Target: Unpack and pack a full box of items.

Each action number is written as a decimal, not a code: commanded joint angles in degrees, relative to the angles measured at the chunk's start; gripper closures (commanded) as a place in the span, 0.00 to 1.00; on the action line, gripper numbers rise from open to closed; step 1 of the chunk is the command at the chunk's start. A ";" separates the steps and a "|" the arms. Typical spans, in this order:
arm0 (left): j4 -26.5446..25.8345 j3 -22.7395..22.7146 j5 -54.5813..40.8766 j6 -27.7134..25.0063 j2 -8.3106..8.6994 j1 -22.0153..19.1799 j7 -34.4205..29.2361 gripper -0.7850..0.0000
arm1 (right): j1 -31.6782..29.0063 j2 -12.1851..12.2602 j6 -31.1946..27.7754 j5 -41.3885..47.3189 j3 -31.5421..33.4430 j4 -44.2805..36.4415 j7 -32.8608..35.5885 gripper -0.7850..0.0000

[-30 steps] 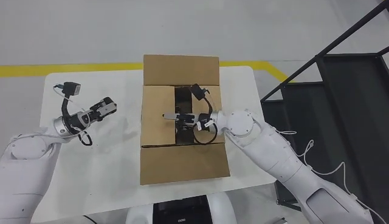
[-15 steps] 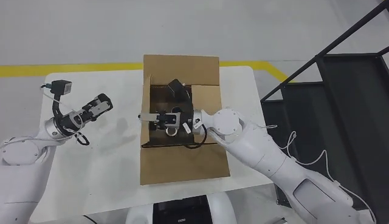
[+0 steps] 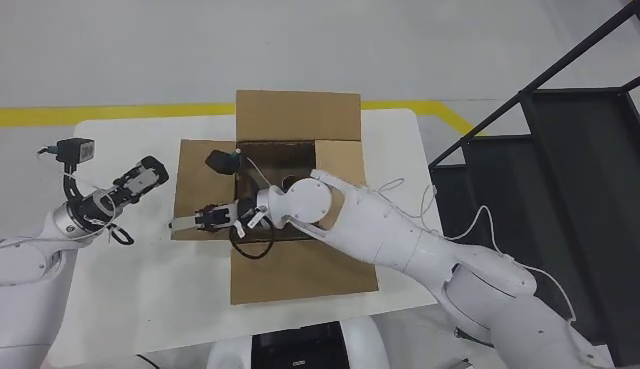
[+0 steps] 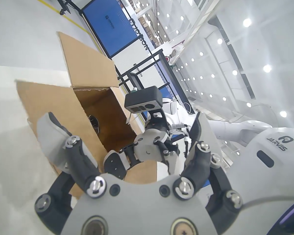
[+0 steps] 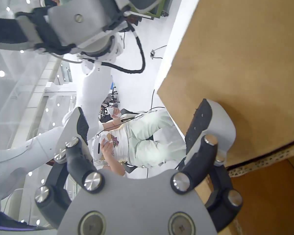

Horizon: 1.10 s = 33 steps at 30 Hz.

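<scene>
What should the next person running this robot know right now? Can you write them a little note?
Left gripper: open, holding nothing, over the table beside the box.
Right gripper: open, reaching across the box, fingers at the outer edge of the left flap.
Done: far flap, near flap and left flap lie folded outward.
Left: the right flap covers part of the opening. Fold it out, unpack the items, then pack them back. The contents are too dark to make out.
</scene>
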 commanded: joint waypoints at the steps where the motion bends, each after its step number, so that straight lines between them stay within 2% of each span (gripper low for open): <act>1: 0.10 -0.89 -0.38 -0.16 0.13 0.70 -0.15 0.00 | 1.22 -1.46 1.33 -1.71 -1.50 2.36 -0.57 0.00; 5: 0.13 -1.84 -1.17 -0.38 0.24 1.84 -0.24 0.00 | 2.79 -4.03 3.02 -5.05 -3.90 5.26 -0.97 0.00; 10: 0.47 -1.68 -1.83 -0.60 0.18 2.32 -0.08 0.00 | 3.59 -5.99 3.92 -8.14 -5.09 7.68 -0.02 0.00; 17: 0.75 -0.43 -3.02 -0.82 -0.02 1.40 -0.65 0.00 | 2.06 -6.14 -2.78 -1.99 0.07 8.10 1.39 0.00; 24: 0.77 -0.78 -4.54 -0.27 0.04 -0.09 -1.58 0.00 | -2.11 -2.39 -7.78 -1.60 8.86 2.96 3.04 0.00; 28: -0.36 0.29 -5.52 -0.66 -0.13 0.03 -2.30 0.00 | -6.04 0.67 -6.24 -4.60 15.39 -2.87 3.41 0.00; 33: -4.65 2.48 -9.10 0.14 -0.38 -1.81 -5.01 0.00 | -12.54 3.95 -4.45 -6.11 24.06 -9.72 3.85 0.00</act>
